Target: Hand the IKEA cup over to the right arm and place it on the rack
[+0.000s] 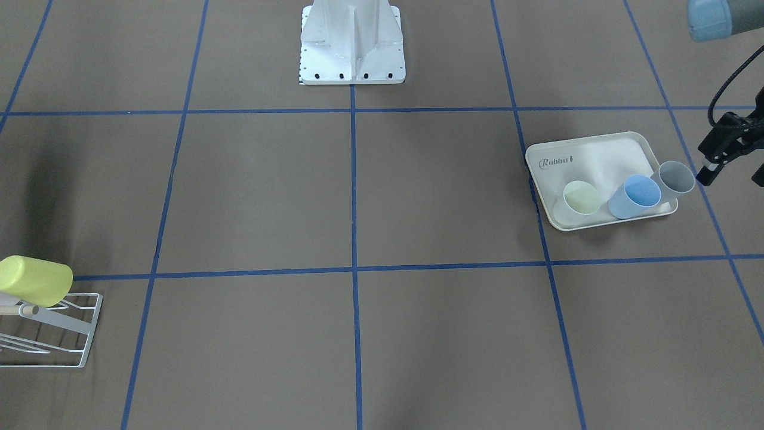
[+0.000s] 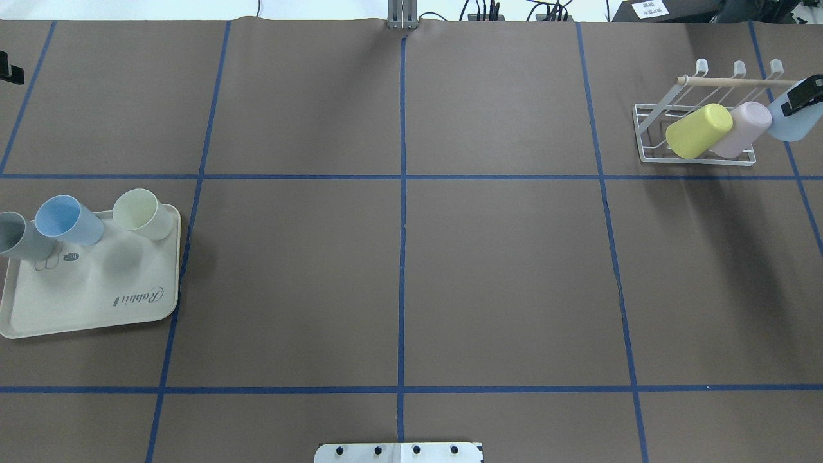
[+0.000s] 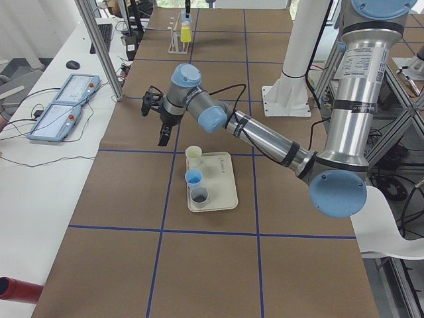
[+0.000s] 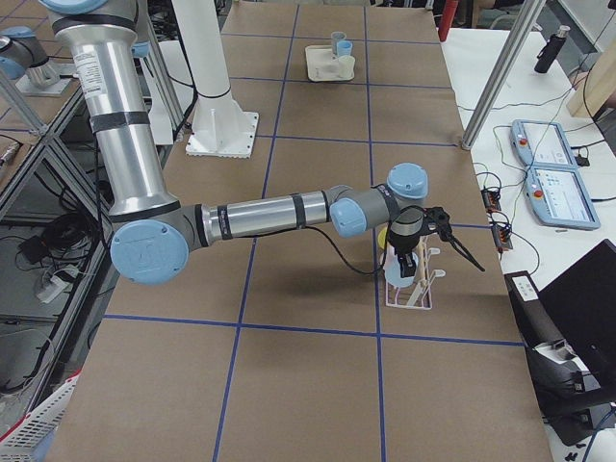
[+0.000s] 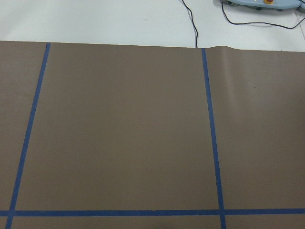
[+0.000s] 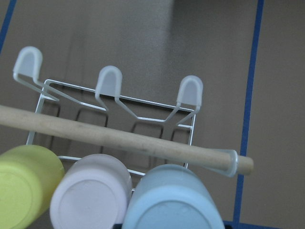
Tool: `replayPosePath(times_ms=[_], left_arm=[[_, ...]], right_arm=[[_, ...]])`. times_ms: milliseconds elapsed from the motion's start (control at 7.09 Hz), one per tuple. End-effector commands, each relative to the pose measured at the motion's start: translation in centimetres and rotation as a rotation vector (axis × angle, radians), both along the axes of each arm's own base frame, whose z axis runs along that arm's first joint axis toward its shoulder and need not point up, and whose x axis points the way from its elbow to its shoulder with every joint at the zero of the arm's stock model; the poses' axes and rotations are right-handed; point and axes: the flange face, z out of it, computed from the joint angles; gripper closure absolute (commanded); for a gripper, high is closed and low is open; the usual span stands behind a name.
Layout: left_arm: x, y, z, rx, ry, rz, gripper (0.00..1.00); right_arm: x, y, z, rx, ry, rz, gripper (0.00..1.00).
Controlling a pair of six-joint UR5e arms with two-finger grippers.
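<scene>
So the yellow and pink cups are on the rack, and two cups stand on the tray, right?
No: three cups stand on the tray, grey cup, blue cup and pale cup, as the overhead exterior view shows. The rest is right.

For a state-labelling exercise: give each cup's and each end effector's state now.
Yellow cup: tilted on rack.
Pink cup: tilted on rack.
Light blue cup: at rack's end.
Grey cup, blue cup, pale cup: upright on tray.
Right end effector: on light blue cup; grip unclear.
Left end effector: empty.
</scene>
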Motion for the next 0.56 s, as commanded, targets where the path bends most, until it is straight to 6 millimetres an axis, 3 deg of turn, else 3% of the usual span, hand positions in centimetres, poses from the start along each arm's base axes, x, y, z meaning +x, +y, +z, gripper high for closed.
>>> replayPosePath(times_ms=[0, 141, 282, 423], left_arm=[[-0.02, 0.07, -0.17, 0.002, 0.002, -0.001, 0.0], [-0.03, 0.1, -0.24, 0.003, 0.002, -0.001, 0.0], [-0.04, 0.13, -0.32, 0.005, 0.003, -0.001, 0.0], [-0.05, 0.2, -0.16, 0.002, 0.002, -0.001, 0.0]], right_arm=[[-0.43, -0.25, 0.52, -0.011, 0.002, -0.007, 0.73], [-0.62, -0.23, 0.6, -0.012, 0.002, -0.01, 0.72], [-0.9, -0.21, 0.6, -0.013, 0.002, -0.013, 0.65], [-1.18, -0.19, 0.81, -0.015, 0.003, -0.019, 0.44]])
